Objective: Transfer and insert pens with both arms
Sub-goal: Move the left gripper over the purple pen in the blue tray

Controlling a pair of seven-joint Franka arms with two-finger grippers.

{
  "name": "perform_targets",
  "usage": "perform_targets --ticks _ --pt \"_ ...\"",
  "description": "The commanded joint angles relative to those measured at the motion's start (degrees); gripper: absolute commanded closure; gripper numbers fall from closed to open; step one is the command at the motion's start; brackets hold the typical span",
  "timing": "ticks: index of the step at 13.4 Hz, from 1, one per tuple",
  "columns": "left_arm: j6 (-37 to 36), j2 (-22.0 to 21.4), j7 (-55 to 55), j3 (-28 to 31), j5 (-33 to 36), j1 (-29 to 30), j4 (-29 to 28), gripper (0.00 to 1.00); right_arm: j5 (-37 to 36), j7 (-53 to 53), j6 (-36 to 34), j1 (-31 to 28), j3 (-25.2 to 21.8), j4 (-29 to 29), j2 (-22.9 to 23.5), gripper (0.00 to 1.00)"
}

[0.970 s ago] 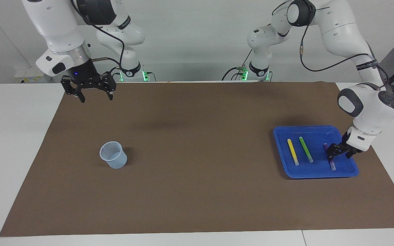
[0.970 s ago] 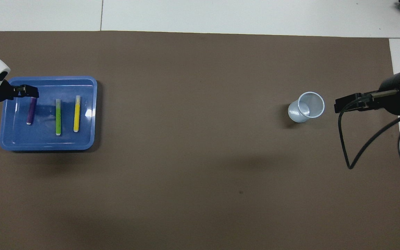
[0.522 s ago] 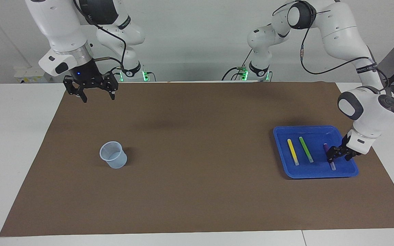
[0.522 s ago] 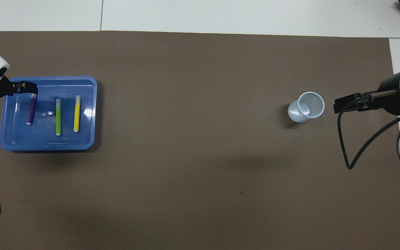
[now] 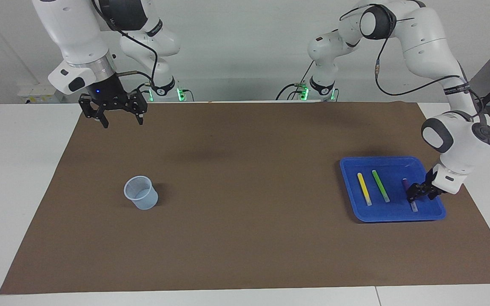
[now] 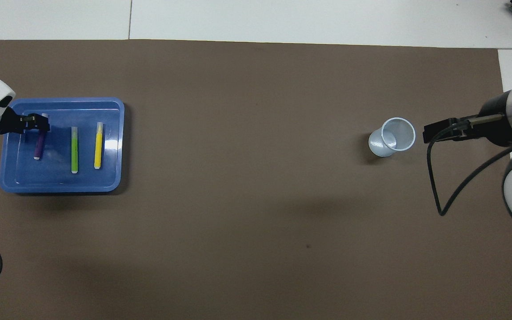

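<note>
**Facing view: left gripper down at the purple pen in the blue tray**

Facing view puts the left gripper low inside the blue tray, at the tray's edge toward the left arm's end of the tabletop. Its fingers stand on either side of the purple pen, near the pen's pale end; whether they already press on it I cannot tell. The pen lies flat on the tray floor, its pale end pointing away from the robots and showing clear of the fingers.

The green pen lies in the tray beside the purple one, toward the right arm's end, with a bare strip of tray floor between them. The yellow pen lies just beside the green one, toward the tray's wall at that side. All three pens lie roughly parallel and apart from each other, none touching a tray wall.

The right gripper hangs in the air over the brown mat near its edge at the right arm's end, well apart from the tray, fingers spread open and holding nothing. The clear cup stands upright on the mat, well apart from the tray toward the right arm's end. Between the tray and the cup the mat is bare and wide, and bare mat also rings the tray on its side away from the robots.
</note>
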Motion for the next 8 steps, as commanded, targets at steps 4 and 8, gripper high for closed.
perform_targets --ticks 4,8 --pt "-5.7 0.0 0.7 -0.6 0.1 0.2 1.8 0.38 0.9 0.9 1.4 -0.2 0.2 -1.7 -1.2 0.0" --pt "-5.7 -0.1 0.8 -0.8 -0.1 0.3 1.7 0.73 0.9 0.9 1.4 -0.2 0.2 -1.6 -1.2 0.0"
